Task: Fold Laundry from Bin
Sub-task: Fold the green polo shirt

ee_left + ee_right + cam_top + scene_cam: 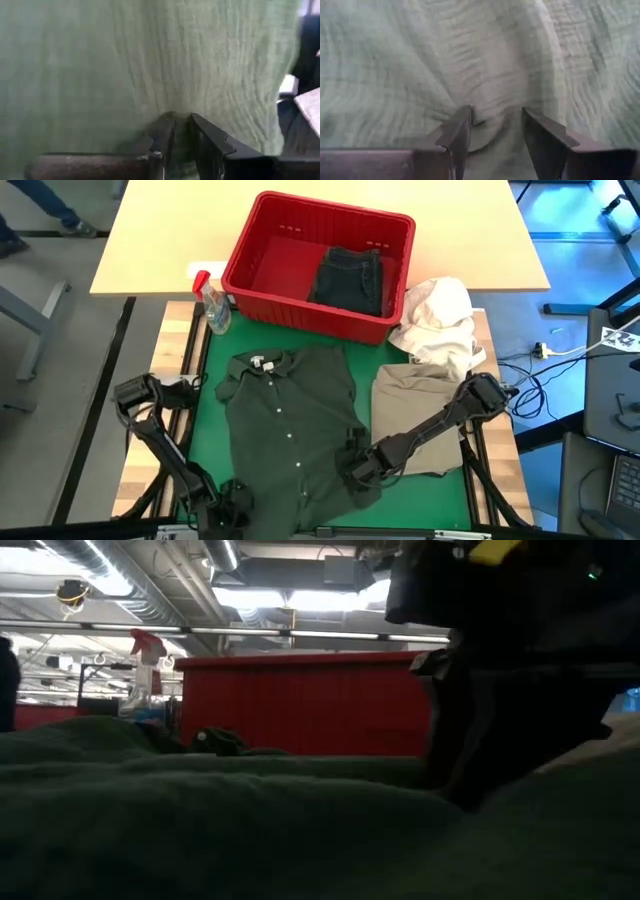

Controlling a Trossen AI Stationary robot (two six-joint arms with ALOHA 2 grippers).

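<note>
We saw two dark jointed arms; the left gripper (182,137) and right gripper (495,132) had flat, dark, angular fingers.

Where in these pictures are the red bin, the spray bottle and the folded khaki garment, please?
red bin (262,228): high view, on its bare far-left rim.
spray bottle (215,310): high view, on its clear body, just left of the bin.
folded khaki garment (405,395): high view, on its bare upper-left part.

Bin (262,280) was red, ribbed sides. Shirt (290,430) under me was dark grey-green with a row of pale buttons, crinkled weave. Folded garment (415,395) was khaki-beige; garment in the bin (350,278) dark charcoal. Cloth bundle (440,320) white. Mat (215,360) green.
</note>
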